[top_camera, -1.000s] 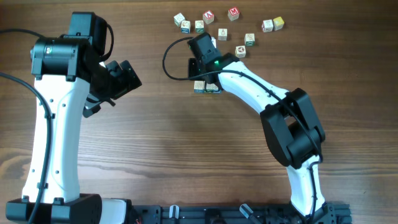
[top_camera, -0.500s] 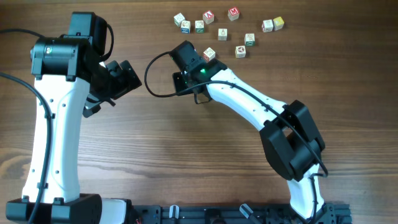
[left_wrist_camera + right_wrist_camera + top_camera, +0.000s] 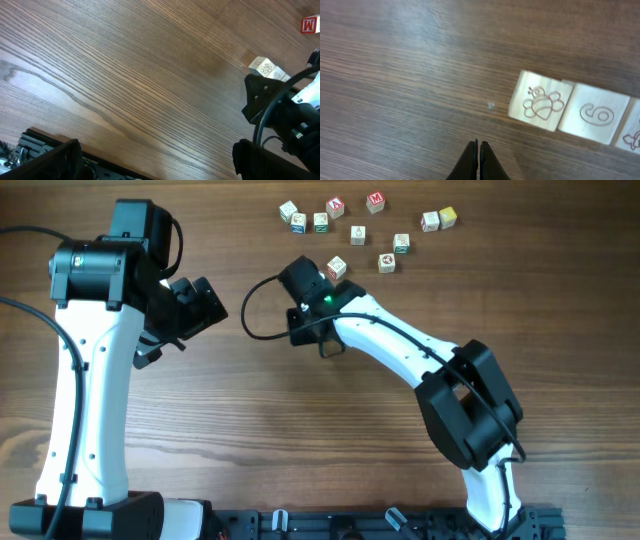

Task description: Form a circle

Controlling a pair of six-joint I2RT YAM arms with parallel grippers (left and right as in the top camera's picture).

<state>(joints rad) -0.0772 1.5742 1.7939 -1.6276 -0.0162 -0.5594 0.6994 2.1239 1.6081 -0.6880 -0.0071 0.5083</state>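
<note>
Small white letter-and-picture cubes lie scattered at the back of the table, among them a red M cube (image 3: 375, 200) (image 3: 310, 24) and one (image 3: 336, 268) beside my right arm. A short row of cubes shows in the right wrist view: a bee cube (image 3: 540, 101), then a "6" cube (image 3: 598, 114). My right gripper (image 3: 478, 146) (image 3: 303, 328) is shut and empty, on the bare wood left of that row. My right arm hides the row from overhead; the left wrist view shows its end cube (image 3: 265, 66). My left gripper (image 3: 195, 305) (image 3: 155, 167) hangs open over the left side, holding nothing.
The other loose cubes spread along the back edge, from one (image 3: 288, 211) at the left to a yellow-sided one (image 3: 447, 217) at the right. A black cable (image 3: 255, 315) loops out left of my right wrist. A black rail (image 3: 350, 525) runs along the front edge.
My right gripper, shut throughout, has moved toward the front edge, from behind the row of cubes to bare wood at its front left. The left arm has not moved.
</note>
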